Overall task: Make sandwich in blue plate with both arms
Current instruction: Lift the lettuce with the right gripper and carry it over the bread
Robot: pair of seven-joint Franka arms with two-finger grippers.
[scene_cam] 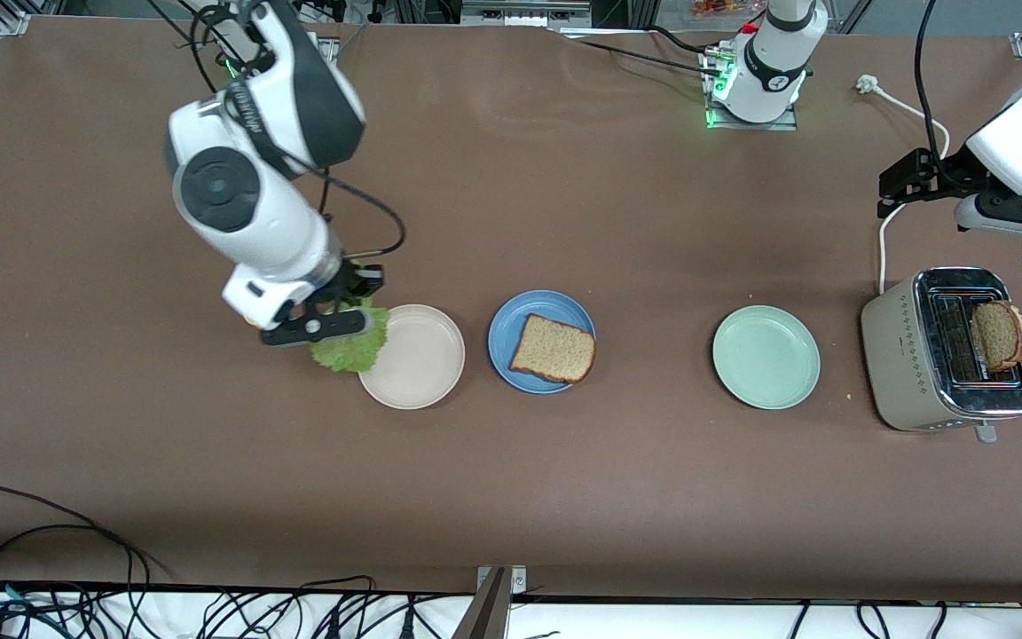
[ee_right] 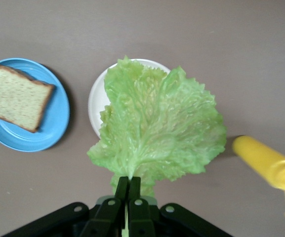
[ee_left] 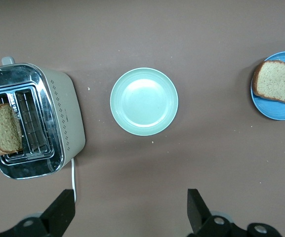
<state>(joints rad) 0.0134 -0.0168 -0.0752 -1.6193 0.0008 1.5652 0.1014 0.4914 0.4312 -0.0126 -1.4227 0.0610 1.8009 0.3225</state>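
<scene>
My right gripper (scene_cam: 334,325) (ee_right: 128,181) is shut on the stem end of a ruffled green lettuce leaf (scene_cam: 349,351) (ee_right: 157,123). The leaf hangs over the rim of the beige plate (scene_cam: 413,364) (ee_right: 96,101). Beside that plate, toward the left arm's end, sits the blue plate (scene_cam: 504,342) (ee_right: 19,142) (ee_left: 280,112) with one brown bread slice (scene_cam: 553,349) (ee_right: 13,96) (ee_left: 277,80) lying on it. A second slice (scene_cam: 999,335) (ee_left: 4,129) stands in the toaster (scene_cam: 897,348) (ee_left: 65,116). My left gripper (scene_cam: 900,185) (ee_left: 131,207) waits open and empty above the table beside the toaster.
A pale mint-green plate (scene_cam: 766,357) (ee_left: 143,101) lies between the blue plate and the toaster. The toaster's white cable (scene_cam: 884,238) runs toward the left arm's base. A yellow squeeze bottle (ee_right: 265,164) lies on the table next to the beige plate.
</scene>
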